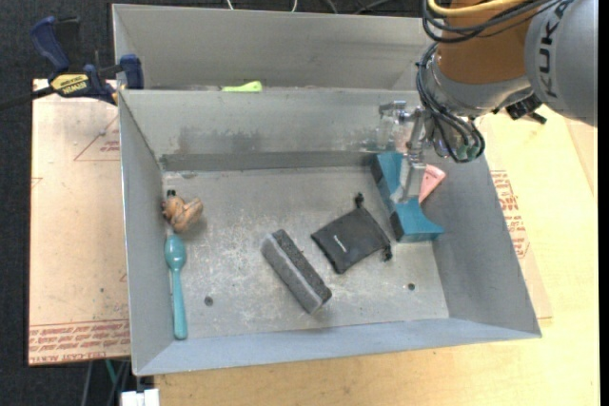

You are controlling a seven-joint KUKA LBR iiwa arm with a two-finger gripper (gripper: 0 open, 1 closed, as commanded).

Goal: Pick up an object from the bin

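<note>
- Looking at the black flat pouch (350,240) in the middle of the bin (285,124), you find the blue block (417,224) just beside it, on the view's right, close to the sloped wall.
- The gripper (412,196) hangs directly above this block, so also to the right of the pouch. I cannot tell whether it is wide or narrow, and I cannot see that it holds anything.
- A longer blue piece (387,174) leans up and behind the block, further from the pouch. It may be one part with the block; I cannot say.
- A small pink piece (432,181) lies up and to the right of the pouch, just beside the gripper.
- I judge that the block is light and stiff, probably plastic or foam, with flat sides that are maybe a little smooth.
- You should take it across the two short flat sides, low on the body, and not at a corner, where it could turn and slip out.
- Take care that the pink piece and the wall are near; a wide approach could push them.
- The grey bar (297,272) lies left of the pouch, and the green-blue spoon (176,285) well apart to the left.
</note>
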